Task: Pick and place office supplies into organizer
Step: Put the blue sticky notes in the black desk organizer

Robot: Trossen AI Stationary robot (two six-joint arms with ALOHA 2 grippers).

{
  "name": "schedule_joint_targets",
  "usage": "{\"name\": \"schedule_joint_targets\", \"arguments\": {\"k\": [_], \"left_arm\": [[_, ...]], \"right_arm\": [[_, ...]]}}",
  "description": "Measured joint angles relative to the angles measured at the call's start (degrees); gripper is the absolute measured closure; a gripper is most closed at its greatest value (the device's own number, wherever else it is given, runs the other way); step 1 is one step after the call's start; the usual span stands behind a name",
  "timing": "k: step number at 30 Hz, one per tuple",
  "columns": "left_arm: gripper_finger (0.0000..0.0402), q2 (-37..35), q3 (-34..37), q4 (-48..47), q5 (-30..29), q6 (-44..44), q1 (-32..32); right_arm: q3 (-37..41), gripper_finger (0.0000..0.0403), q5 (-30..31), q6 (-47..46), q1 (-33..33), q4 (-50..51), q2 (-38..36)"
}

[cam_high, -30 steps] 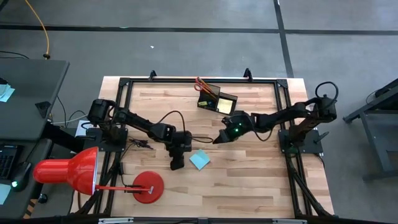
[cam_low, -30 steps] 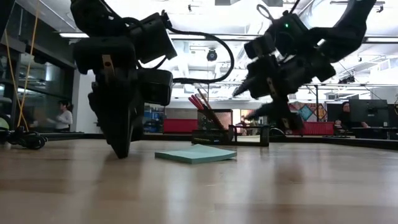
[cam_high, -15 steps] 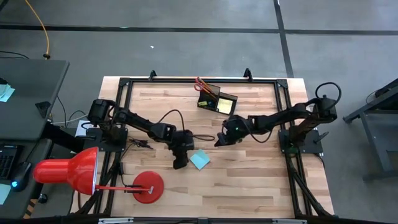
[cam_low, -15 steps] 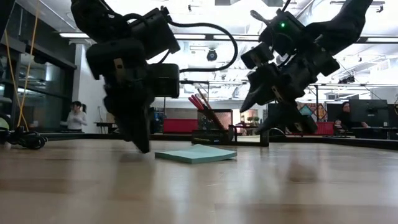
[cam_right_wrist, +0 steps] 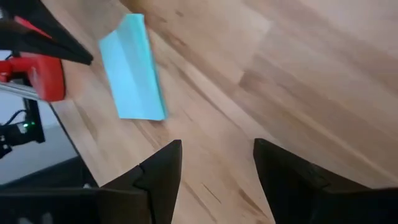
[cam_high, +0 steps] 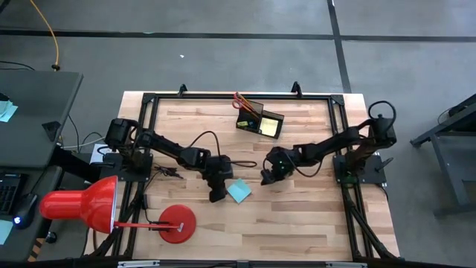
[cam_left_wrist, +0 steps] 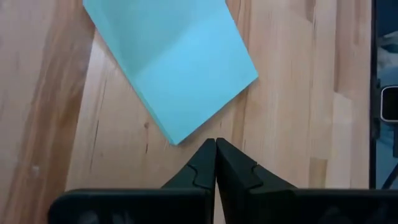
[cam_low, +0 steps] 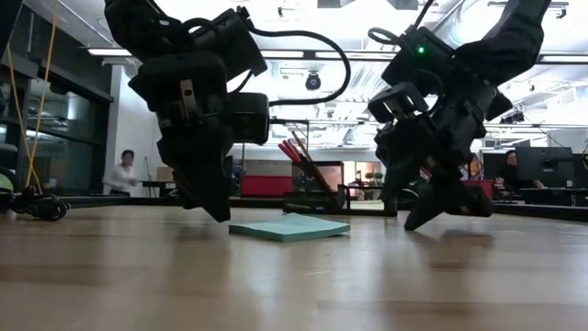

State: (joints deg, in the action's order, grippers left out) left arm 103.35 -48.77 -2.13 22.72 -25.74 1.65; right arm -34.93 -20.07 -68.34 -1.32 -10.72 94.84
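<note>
A blue sticky-note pad (cam_high: pixel 239 191) lies flat on the wooden table, near its middle. My left gripper (cam_high: pixel 216 196) is shut, slanting down, with its tips just beside the pad's near corner (cam_left_wrist: pixel 176 140) and bare wood showing between them. My right gripper (cam_high: pixel 265 179) stands open and low to the right of the pad (cam_right_wrist: pixel 134 68), nothing between its fingers. The black organizer (cam_high: pixel 260 120) stands at the far edge, with red-handled scissors and orange pencils (cam_high: pixel 243 102) upright in it and a yellow pad (cam_high: pixel 269 126) in its tray.
A big red desk lamp (cam_high: pixel 88 205) with its round base (cam_high: pixel 177 223) stands at the near left. The black table frame (cam_high: pixel 338 141) runs round the tabletop. Bare wood lies between the pad and the organizer. A person (cam_low: pixel 124 173) is in the room behind.
My right gripper has come down and toward the table's near edge, closer to the blue pad, tipping steeper as it went. My left gripper has tipped in place, its tips swinging toward the pad's corner. The pad has stayed where it was.
</note>
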Motion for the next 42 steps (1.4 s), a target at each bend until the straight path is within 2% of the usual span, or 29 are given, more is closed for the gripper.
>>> {"name": "schedule_joint_targets", "arguments": {"k": [7, 11, 14, 18, 22, 28, 35, 42], "left_arm": [[0.0401, 0.12, -0.02, 1.73, -1.86, 1.43, 0.26], [0.0401, 3.18, -0.28, 2.28, -0.43, 0.78, 0.26], [0.0401, 4.83, -0.38, 2.56, 3.0, 0.24, 0.29], [0.0401, 5.03, -0.39, 3.25, 2.19, -0.06, 0.24], [0.0401, 5.33, -2.69, 2.0, 2.24, -0.2, 1.38], [0.0401, 7.5, -7.87, 0.25, -0.72, 2.94, 2.64], [0.0401, 12.53, -15.17, -4.26, 3.02, 5.78, 2.54], [0.0401, 13.53, -16.94, -4.59, 4.31, 6.01, 2.47]], "right_arm": [[0.03, 0.0204, 0.32, -3.7, -1.11, -8.46, 1.76], [0.05, 0.0204, 2.17, -3.74, -1.02, -8.05, 1.85], [0.05, 0.0204, 2.95, -3.89, -0.86, -8.21, 1.85], [0.05, 0.0204, 2.9, -3.86, -0.86, -8.25, 1.85], [0.05, 0.0204, 2.01, -3.71, -0.86, -9.22, 1.83], [0.05, 0.0204, -1.26, -3.77, -1.06, -8.06, 1.94], [0.07, 0.0204, 0.34, -6.3, -1.39, -5.53, 1.94], [0.05, 0.0204, 2.69, -6.5, -2.12, -5.87, 1.88]]}}
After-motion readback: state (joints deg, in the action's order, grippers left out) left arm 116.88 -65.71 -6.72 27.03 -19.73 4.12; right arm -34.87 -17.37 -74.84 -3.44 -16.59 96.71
